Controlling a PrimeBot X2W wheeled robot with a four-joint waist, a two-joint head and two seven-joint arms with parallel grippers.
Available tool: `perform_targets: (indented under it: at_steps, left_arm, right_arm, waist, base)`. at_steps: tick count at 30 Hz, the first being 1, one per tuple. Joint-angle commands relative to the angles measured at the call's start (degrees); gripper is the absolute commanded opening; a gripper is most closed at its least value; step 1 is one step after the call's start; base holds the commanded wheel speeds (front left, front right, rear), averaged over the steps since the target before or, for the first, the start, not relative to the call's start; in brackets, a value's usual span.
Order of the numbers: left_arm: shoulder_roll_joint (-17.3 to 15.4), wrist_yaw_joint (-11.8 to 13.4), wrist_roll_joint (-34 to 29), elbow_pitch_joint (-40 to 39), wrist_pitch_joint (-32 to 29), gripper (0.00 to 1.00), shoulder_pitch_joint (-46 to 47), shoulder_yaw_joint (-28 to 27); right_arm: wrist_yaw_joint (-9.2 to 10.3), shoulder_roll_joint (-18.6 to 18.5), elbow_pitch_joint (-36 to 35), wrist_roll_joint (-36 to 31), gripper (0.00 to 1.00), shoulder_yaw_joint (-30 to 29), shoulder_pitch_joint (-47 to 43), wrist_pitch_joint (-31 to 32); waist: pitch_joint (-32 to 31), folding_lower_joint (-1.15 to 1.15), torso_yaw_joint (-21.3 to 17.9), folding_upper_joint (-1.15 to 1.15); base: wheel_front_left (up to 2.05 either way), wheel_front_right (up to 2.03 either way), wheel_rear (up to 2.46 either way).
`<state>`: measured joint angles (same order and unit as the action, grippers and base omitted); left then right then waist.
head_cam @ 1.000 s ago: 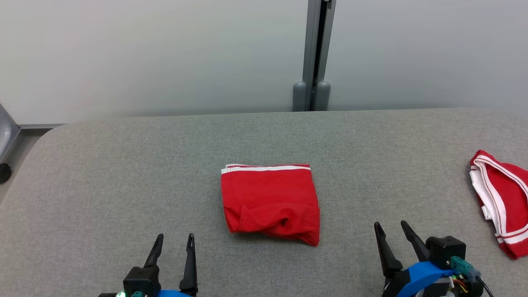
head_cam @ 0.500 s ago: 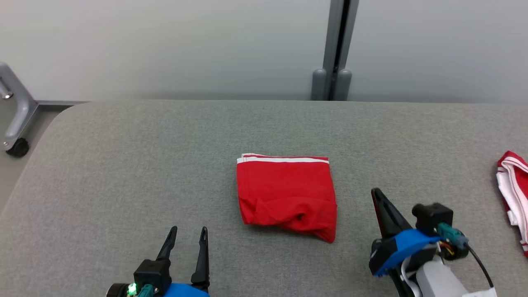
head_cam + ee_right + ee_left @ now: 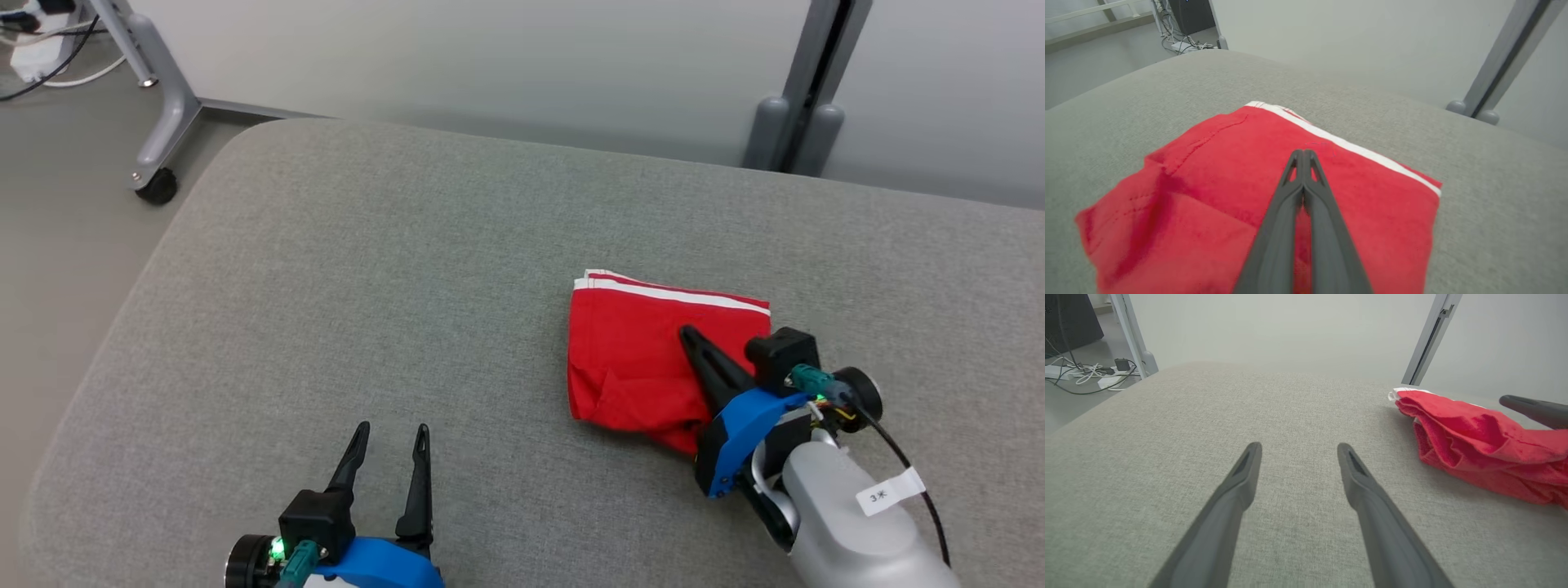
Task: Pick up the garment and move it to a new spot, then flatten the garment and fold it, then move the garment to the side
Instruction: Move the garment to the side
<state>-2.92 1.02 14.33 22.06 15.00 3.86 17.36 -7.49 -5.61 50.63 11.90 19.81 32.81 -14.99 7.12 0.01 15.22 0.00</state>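
Note:
The garment (image 3: 633, 359) is a red folded piece with a white stripe along its far edge, lying on the grey padded table (image 3: 367, 269). My right gripper (image 3: 687, 331) lies over the garment's right half, its fingers pressed together with nothing between them. The right wrist view shows those shut fingers (image 3: 1302, 152) pointing across the red cloth (image 3: 1208, 175) toward the stripe. Near the front edge, my left gripper (image 3: 392, 429) stands open above bare table. From the left wrist, that gripper (image 3: 1298, 446) has the garment (image 3: 1474, 437) off to its right, with a right fingertip (image 3: 1531, 408) above the cloth.
The table's rounded left edge (image 3: 122, 327) drops to the floor. A grey frame leg with a caster (image 3: 157, 184) and cables (image 3: 33, 33) stand at the far left. A grey post (image 3: 804, 106) rises behind the table against the pale wall.
The camera has turned left, shifting the whole picture right. My right gripper has shut and moved forward and left, from beside the garment to over it. The left gripper stayed open.

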Motion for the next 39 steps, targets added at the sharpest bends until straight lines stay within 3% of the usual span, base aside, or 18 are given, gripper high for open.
perform_targets:
  at_steps: [1, 7, 19, 24, 34, 39]
  left_arm:
    - [0.04, 0.24, 0.34, -0.42, 0.23, 1.0, 1.07, 0.13]
    - [0.04, 0.27, 0.69, -0.89, 0.23, 1.0, 1.37, 0.39]
    - [0.02, -0.19, 1.6, -1.71, 0.23, 1.0, 2.52, 1.52]
    - [0.03, -0.22, 1.66, -1.56, 0.23, 1.0, 2.45, 1.47]
    - [0.03, 0.14, 0.72, -1.34, 0.23, 1.0, 0.45, -0.88]
    - [0.03, 0.07, -0.36, -1.84, 0.23, 1.0, -0.58, -3.2]
  right_arm:
    - [0.0, 0.45, 1.17, 1.07, 0.0, 2.3, 0.96, -0.22]
    - [0.0, 0.57, 1.61, 3.99, 0.0, 9.79, -0.13, -0.22]
    - [0.0, -3.06, -3.35, 13.13, 0.0, 27.99, -2.07, -0.21]
    - [0.0, -3.53, -3.2, 17.57, 0.0, 32.55, -0.47, -0.21]
    - [0.0, -3.44, -9.7, 24.83, 0.0, 36.65, 0.14, -0.23]
    - [0.0, -4.47, -14.92, 23.91, 0.0, 28.35, -1.5, -0.21]
  waist:
    - [1.19, -0.01, 1.37, 0.0]
    - [1.87, -0.01, 1.8, 0.0]
    - [1.89, -0.01, 0.66, 0.0]
    - [1.6, -0.01, 0.63, 0.0]
    - [-0.62, -0.01, -1.0, 0.0]
    - [-2.47, -0.01, -3.83, 0.0]
  base:
    - [0.0, 0.0, 0.0]
    - [0.0, 0.0, 0.0]
    - [0.0, 0.0, 0.0]
    - [0.0, 0.0, 0.0]
    - [0.0, 0.0, 0.0]
    - [0.0, 0.0, 0.0]
